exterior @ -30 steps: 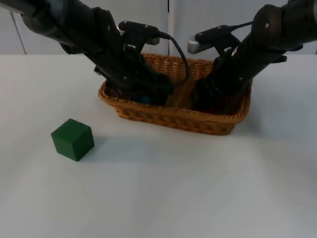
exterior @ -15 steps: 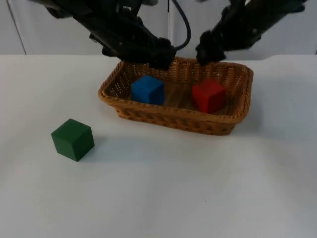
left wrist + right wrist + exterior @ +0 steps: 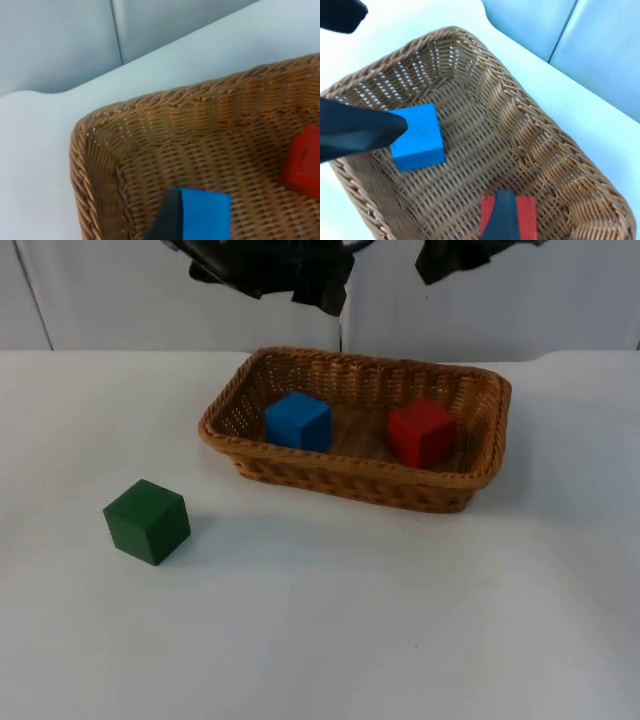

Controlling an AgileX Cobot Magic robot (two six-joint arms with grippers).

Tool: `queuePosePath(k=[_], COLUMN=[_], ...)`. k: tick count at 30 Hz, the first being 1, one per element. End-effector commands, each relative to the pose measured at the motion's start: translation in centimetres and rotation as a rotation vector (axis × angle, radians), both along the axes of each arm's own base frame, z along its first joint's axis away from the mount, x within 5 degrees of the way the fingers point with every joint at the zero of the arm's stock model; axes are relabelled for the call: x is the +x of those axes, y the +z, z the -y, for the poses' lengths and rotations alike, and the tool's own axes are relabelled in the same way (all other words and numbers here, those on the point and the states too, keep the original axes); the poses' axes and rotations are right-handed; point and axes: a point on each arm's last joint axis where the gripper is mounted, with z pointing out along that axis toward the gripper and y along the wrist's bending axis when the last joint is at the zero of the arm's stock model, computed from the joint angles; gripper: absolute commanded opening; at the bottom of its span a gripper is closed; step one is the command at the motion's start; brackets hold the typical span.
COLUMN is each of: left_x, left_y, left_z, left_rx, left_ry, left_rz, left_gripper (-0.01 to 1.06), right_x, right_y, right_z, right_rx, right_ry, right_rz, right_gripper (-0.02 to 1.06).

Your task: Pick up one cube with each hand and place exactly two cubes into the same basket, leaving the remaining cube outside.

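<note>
Basket [image 3: 470, 390]: sat on bench [image 3: 350, 620], 1 o'clock of centre.
Blue cube [image 3: 298, 421]: in basket, 9 o'clock end.
Red cube [image 3: 421, 433]: in basket, 3 o'clock end, apart from blue.
Green cube [image 3: 147, 521]: on bench, 8 o'clock of basket.
Left tool [image 3: 322, 292]: raised above basket at 11 o'clock; part open.
Right tool [image 3: 440, 262]: raised at 12 o'clock; opening could not be told.

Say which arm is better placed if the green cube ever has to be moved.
Left. The green cube sits on the table on the left arm's side, left of the basket. The left gripper hangs above the basket's left half, the right gripper above its right half, farther away.
</note>
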Motion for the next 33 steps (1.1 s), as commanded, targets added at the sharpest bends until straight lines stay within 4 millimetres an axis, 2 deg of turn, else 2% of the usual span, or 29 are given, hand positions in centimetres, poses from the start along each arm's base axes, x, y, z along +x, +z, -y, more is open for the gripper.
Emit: queuePosePath(k=[1, 7, 8, 23, 29, 33], left_x=[-0.5, -1.4, -1.8, -5.0, -6.5, -8.6], left_y=[1.4, 3.4, 4.2, 9.0, 9.7, 9.4], left_z=[0.0, -0.2, -0.4, -1.1, -1.4, -1.9], left_rx=[-0.015, -0.021, -0.025, -0.042, -0.051, -0.063], left_ry=[-0.005, -0.020, -0.023, -0.069, -0.076, -0.067], left_rz=[0.008, 0.010, 0.019, 0.006, 0.018, 0.037], left_gripper=[0.78, 0.78, 0.78, 0.78, 0.78, 0.78], right_x=[-0.4, -1.9, -2.4, -7.6, -9.3, -10.6], right_y=[1.4, 3.1, 3.5, 5.1, 5.6, 6.4], right_z=[0.3, 0.8, 1.1, 3.5, 4.2, 4.7], right_rx=[0.011, 0.039, 0.044, 0.062, 0.098, 0.125], right_ry=[-0.007, -0.007, -0.009, -0.020, -0.029, -0.032], right_rz=[0.009, 0.010, 0.023, 0.063, 0.075, 0.078], right_gripper=[0.65, 0.65, 0.65, 0.65, 0.65, 0.65])
